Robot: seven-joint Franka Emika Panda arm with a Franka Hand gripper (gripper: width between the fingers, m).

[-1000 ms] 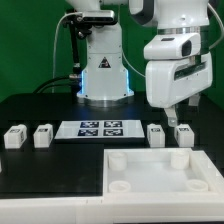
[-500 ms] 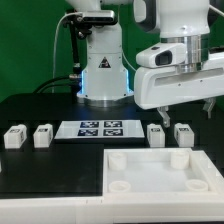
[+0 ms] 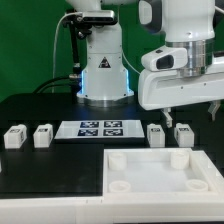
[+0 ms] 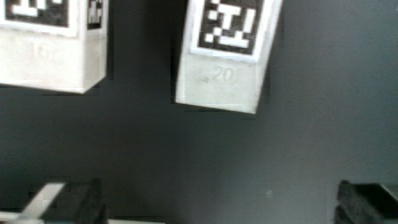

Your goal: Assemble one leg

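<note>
- Hand [image 3: 191, 112]: white, two-fingered, on the Panda arm. It hangs above the black worktop [image 3: 30, 110] at the exterior view's right, over the right-hand two legs. Its fingers [image 4: 63, 203] are spread wide and touch no part.
- Rightmost leg [image 3: 184, 133]: small white block with its tag showing. It lies on the worktop below the hand, just on the far side of the tray part.
- Second leg [image 3: 156, 134]: same kind, beside the rightmost leg toward the exterior view's left, and apart from it.
- Third leg [image 3: 43, 134] and fourth leg [image 3: 14, 137]: side by side at the exterior view's left, well apart from the hand.
- Marker board [image 3: 97, 128]: flat on the worktop, between the two pairs of legs.
- Tray part [image 3: 155, 172]: large, white and square, with round corner sockets, on the near right of the worktop.
- Wrist view: two tagged legs show, both cut by the frame edge. Both lie on the dark worktop clear of the fingers; which is which cannot be told.
</note>
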